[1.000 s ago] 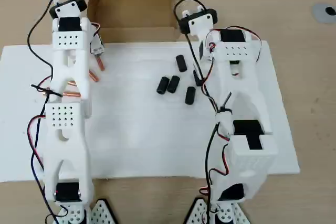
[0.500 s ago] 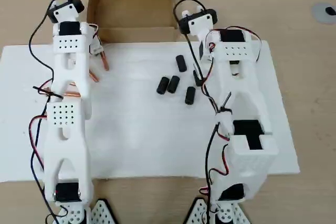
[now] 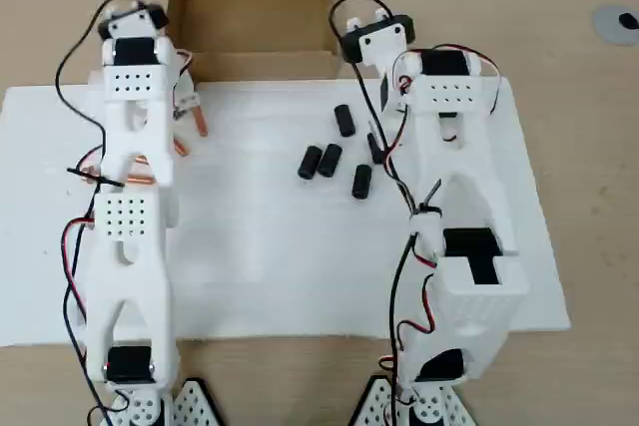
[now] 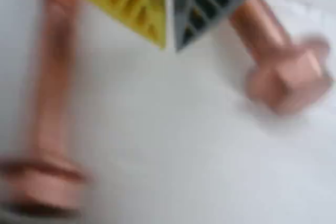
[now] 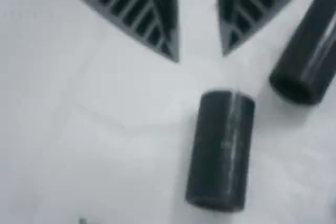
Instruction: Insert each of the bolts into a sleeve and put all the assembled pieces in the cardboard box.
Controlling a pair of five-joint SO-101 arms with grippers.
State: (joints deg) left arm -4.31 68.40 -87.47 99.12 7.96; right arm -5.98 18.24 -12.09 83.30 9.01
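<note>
None of the bolts (image 3: 201,119) sits in any of the sleeves (image 3: 329,160) yet, and the far cardboard box (image 3: 260,67) holds no assembly: bolts lie loose at the left beside the closed, empty left fingers (image 4: 131,3), sleeves at the right beneath the parted right fingers (image 5: 136,14).

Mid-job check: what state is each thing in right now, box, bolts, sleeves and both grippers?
cardboard box: open-topped, nothing visible inside.
bolts: lying loose on the white mat, none in a sleeve.
sleeves: lying on their sides on the mat, no bolt inserted.
left gripper: shut, nothing held, tips between two bolts.
right gripper: open, above a sleeve.
</note>
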